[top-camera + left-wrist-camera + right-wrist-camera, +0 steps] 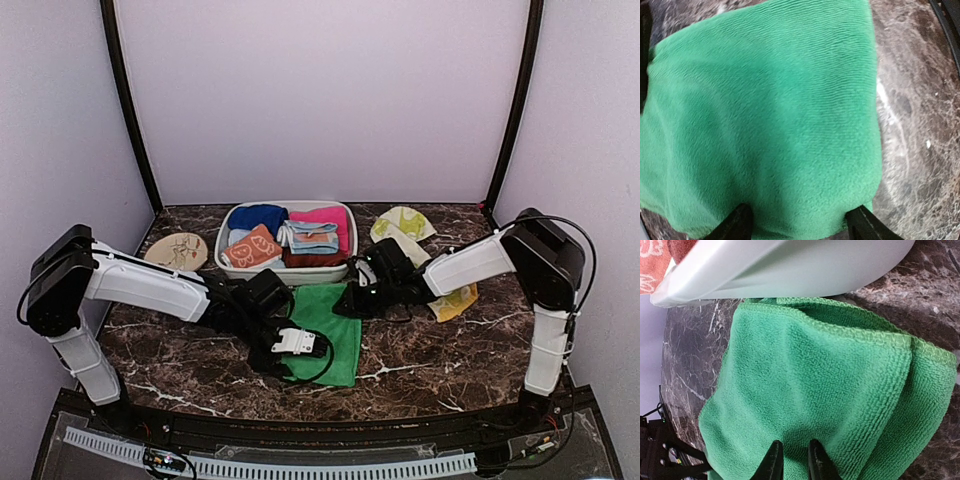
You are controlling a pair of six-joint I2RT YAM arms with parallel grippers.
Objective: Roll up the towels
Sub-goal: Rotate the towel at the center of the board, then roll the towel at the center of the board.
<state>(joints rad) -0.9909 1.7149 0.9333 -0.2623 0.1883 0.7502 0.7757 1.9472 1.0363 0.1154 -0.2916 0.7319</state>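
Straddling the near hem of the green towel [765,115] with my left gripper [801,225]: jaws spread wide, both tips on a short stretch of the hem, nothing clamped, so that hand is open. Towel lies on the marble table [170,350] just in front of the white basket [283,272], between my two arms. Right gripper [795,462] is at the towel's far right corner, close to the basket wall. Its jaws are nearly together with green pile showing in the slit; I read that as a small gap with nothing pinched, and the tips are in view near the bottom of the frame. Handling: light, limp microfibre, no stiffness to push against. Nap should cling to itself, so a roll likely holds once started, but the cloth can slide on polished marble and bunch if dragged. Best hold, I think: the hem, both corners of one short edge, thin pinch, tuck, then roll; not mid-panel. Farther right, the cream printed towel [403,224] lies crumpled on the table; I expect it's just as soft and needs flattening first.
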